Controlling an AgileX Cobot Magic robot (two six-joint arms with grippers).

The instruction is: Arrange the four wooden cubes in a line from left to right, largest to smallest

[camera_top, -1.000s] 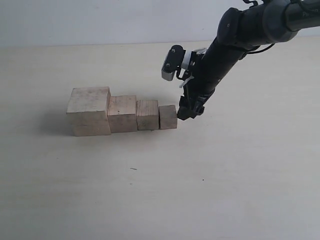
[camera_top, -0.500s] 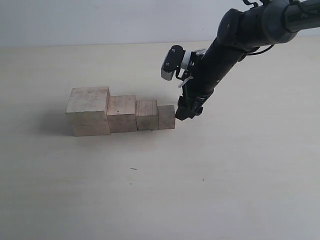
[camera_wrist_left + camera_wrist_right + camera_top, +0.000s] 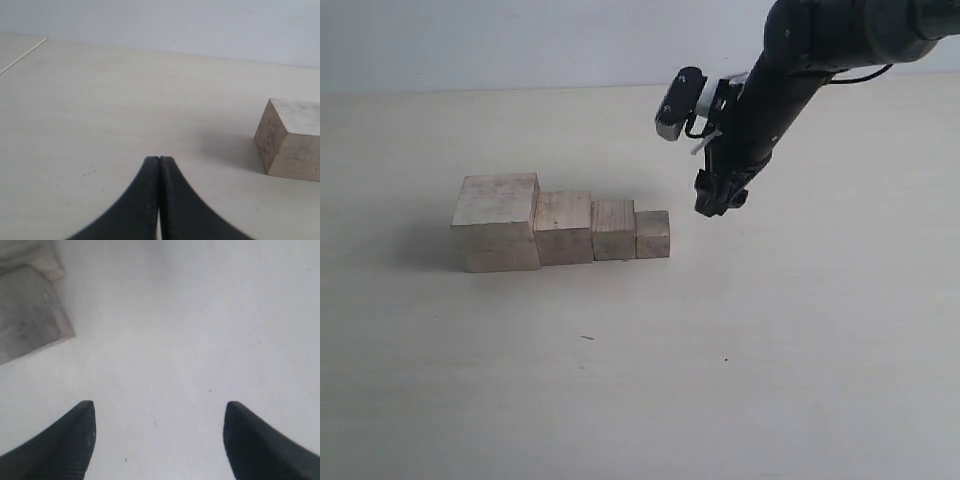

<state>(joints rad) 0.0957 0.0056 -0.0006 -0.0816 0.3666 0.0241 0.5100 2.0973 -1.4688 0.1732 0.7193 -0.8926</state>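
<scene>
Four pale wooden cubes stand side by side in a row on the table, touching. The largest cube [image 3: 498, 220] is at the left, then the second cube [image 3: 565, 227], the third cube [image 3: 614, 229] and the smallest cube [image 3: 653, 233] at the right. My right gripper [image 3: 716, 205] hangs open above the table, up and to the right of the smallest cube, holding nothing. In the right wrist view a cube's corner [image 3: 30, 320] shows beyond the open right gripper [image 3: 159, 412]. My left gripper [image 3: 160, 159] is shut and empty; the largest cube [image 3: 292, 140] lies off to its side.
The pale table [image 3: 640, 380] spreads wide around the row. A light wall [image 3: 520, 40] runs behind it. A small dark speck [image 3: 587, 338] lies on the table in front of the cubes. The left arm is outside the exterior view.
My right gripper has drawn back from the smallest cube, rising up and to the right. The smallest cube was nudged slightly left against the third cube and now rests there.
</scene>
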